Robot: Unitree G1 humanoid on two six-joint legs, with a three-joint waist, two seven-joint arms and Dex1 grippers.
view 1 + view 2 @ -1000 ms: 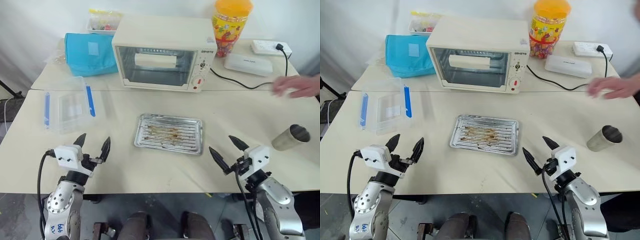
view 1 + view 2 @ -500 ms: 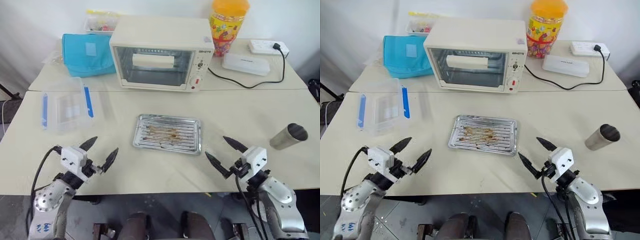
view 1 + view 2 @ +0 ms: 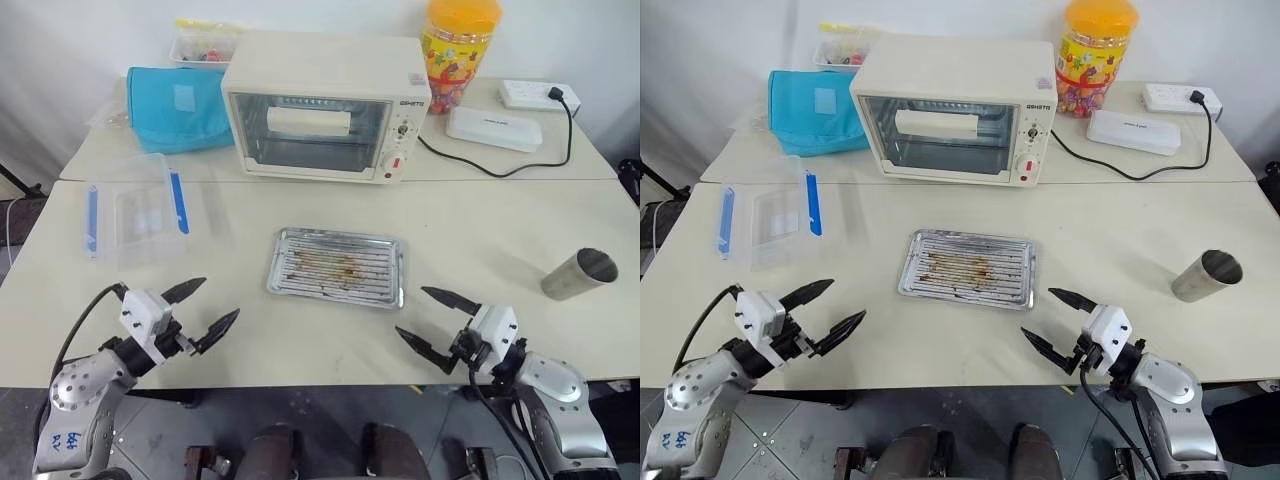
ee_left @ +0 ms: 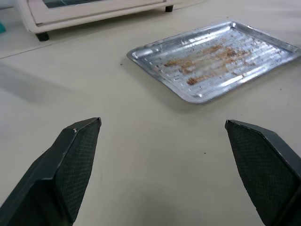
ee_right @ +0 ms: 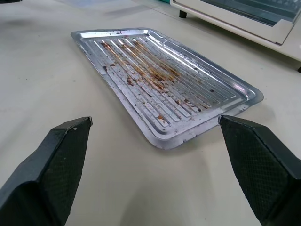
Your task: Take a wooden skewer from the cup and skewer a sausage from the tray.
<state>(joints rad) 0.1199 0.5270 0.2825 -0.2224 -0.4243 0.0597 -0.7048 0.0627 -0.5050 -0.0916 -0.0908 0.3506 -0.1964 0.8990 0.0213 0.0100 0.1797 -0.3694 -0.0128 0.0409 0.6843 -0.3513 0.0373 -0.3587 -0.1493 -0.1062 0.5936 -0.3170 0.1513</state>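
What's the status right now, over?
Left tool and right tool open, empty, near the table edge. Tray bare but for grease, no sausage. Cup far right, no skewer showing. Nothing in the way.

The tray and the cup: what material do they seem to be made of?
The tray looks like thin bright metal, perhaps aluminium or steel: shiny ridged bottom, brown grease stains. The cup looks like dull brushed steel: grey with a soft sheen.

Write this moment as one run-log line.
left gripper: open, empty | right gripper: open, empty | tray: no sausage | cup: far right, upright, no skewer seen
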